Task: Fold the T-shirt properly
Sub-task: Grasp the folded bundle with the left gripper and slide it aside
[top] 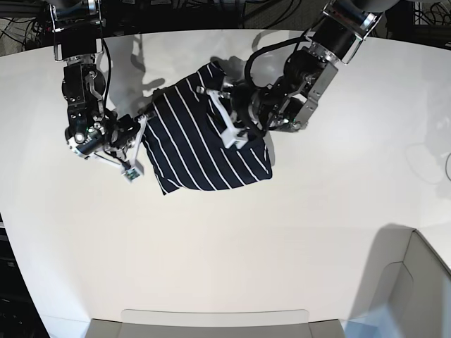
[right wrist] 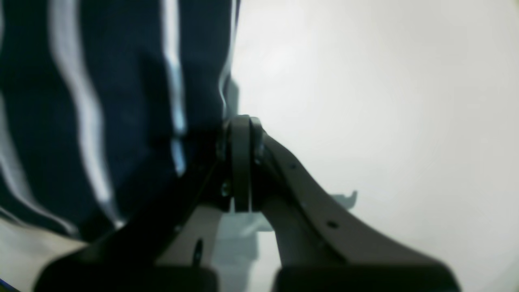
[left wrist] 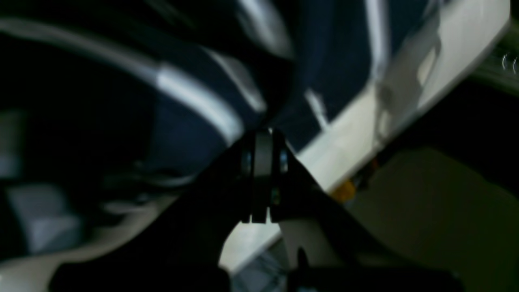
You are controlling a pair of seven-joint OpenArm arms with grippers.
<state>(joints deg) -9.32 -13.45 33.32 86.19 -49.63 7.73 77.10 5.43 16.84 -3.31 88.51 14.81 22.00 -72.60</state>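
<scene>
- The left gripper (left wrist: 262, 140) has its jaws pressed together, pinching a fold of the soft dark navy T-shirt with thin white stripes (left wrist: 190, 121); the cloth bunches straight ahead of the tips and rises up and off to one side of them.
- The right gripper (right wrist: 240, 121) also has its jaws pressed flat together at the shirt's edge; from the wrist view the striped cloth hangs just beside the closed tips on one side, bare tabletop on the other. Whether cloth sits between them I cannot tell.
- In the base view the T-shirt (top: 194, 141) lies as a rumpled, partly folded patch between the two grippers (top: 134, 151) (top: 225, 116).
- Beyond the jaws spreads the smooth white table (top: 232, 253).
</scene>
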